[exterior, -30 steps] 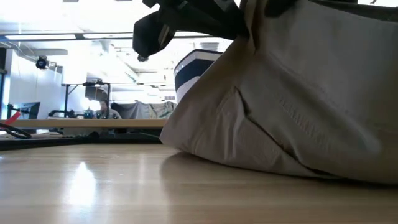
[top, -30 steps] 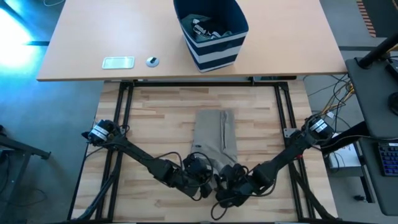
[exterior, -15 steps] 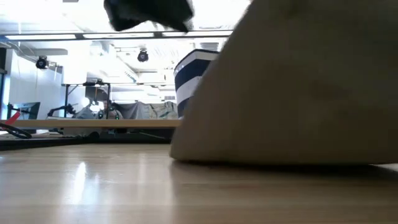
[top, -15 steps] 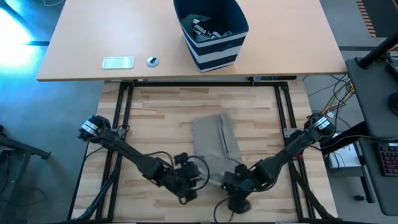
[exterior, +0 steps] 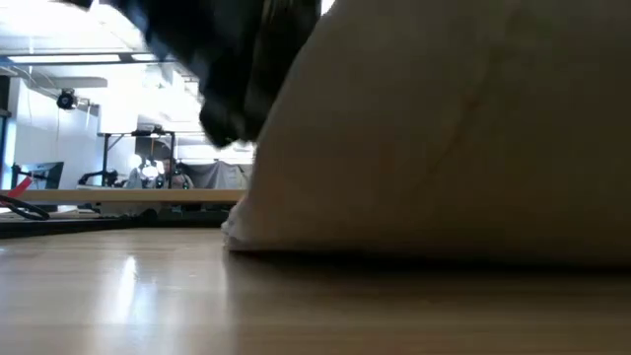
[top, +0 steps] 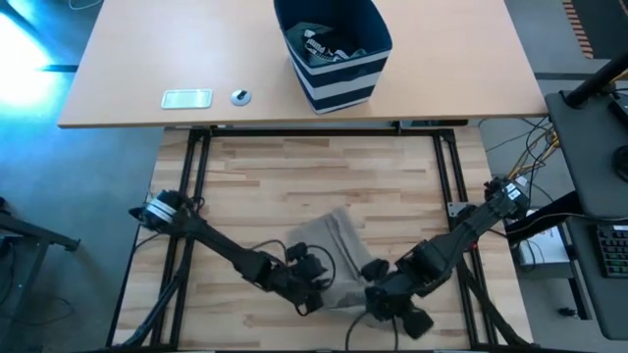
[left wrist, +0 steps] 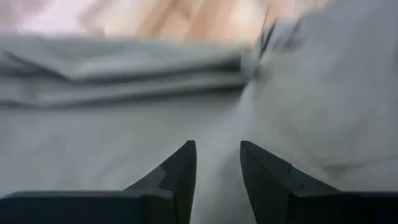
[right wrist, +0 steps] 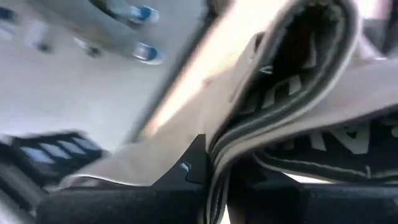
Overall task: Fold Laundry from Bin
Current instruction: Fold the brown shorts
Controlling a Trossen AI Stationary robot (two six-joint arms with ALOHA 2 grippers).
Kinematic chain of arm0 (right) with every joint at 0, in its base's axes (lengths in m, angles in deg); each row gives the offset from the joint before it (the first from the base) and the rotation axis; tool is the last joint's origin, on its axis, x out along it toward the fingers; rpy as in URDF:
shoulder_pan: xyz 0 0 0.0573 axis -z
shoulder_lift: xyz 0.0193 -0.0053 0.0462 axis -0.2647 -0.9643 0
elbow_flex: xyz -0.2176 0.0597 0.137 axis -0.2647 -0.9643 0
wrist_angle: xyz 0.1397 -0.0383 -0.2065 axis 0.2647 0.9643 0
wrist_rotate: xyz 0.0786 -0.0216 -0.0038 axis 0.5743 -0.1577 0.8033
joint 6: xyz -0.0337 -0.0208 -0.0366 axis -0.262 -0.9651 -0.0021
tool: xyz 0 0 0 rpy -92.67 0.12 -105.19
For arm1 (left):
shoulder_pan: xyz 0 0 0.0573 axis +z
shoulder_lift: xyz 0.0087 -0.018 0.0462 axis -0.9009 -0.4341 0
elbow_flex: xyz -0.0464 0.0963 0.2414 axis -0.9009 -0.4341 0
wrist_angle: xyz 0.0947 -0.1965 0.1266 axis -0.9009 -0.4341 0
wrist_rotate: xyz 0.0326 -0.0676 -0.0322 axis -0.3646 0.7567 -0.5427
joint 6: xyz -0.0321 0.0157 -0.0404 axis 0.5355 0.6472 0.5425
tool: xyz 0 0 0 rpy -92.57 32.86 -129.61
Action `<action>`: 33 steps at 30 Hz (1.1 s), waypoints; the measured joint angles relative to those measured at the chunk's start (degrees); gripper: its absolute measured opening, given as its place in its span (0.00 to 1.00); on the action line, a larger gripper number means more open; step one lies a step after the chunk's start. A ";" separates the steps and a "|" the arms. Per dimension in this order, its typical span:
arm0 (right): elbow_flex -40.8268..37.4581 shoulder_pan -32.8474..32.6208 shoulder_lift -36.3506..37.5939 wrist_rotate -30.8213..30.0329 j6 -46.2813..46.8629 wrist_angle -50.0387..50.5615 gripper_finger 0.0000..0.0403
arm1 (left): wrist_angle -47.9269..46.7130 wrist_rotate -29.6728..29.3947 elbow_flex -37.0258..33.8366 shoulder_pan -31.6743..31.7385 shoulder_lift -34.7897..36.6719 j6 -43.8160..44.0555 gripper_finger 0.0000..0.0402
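Looking down from the high view, you have one beige garment [top: 329,257] crumpled on the butcher-block tabletop [top: 255,186] near its front edge, and one bin [top: 334,51] on the far desk [top: 128,59], with dark laundry [top: 329,47] inside. Two arms reach low and inward: your left gripper [top: 316,286] sits at the garment's front-left edge, your right gripper [top: 385,297] at its front-right.

At the low view you get only the beige cloth filling the right side, with a dark arm part above it.

Your left wrist view shows what the others hide: its jaws stand slightly apart over the cloth, gripping nothing.

Your right wrist view shows jaws clamped on stacked folds of the beige garment.
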 joint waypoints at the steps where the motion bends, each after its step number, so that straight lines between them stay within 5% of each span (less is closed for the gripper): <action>1: 0.02 0.91 0.00 -1.35 -3.06 0.21 0.04 | -0.17 0.06 0.20 -0.24 -1.29 0.22 0.25; 10: -2.21 10.01 -1.26 -5.11 -26.64 -2.01 0.04 | -2.42 -2.62 5.94 -0.62 -8.33 0.29 0.19; 20: -2.23 12.75 -3.85 -5.21 -44.27 -2.20 0.04 | -29.96 -7.00 -0.14 -7.11 9.60 14.72 0.21; 25: -2.23 12.69 -3.80 -5.05 -50.31 -5.11 0.04 | -20.28 -11.02 -11.61 -7.27 9.45 25.04 0.20; 33: -2.30 13.85 -4.96 -5.84 -60.71 -10.74 0.04 | 11.73 -12.84 -20.72 -0.92 0.63 13.35 0.19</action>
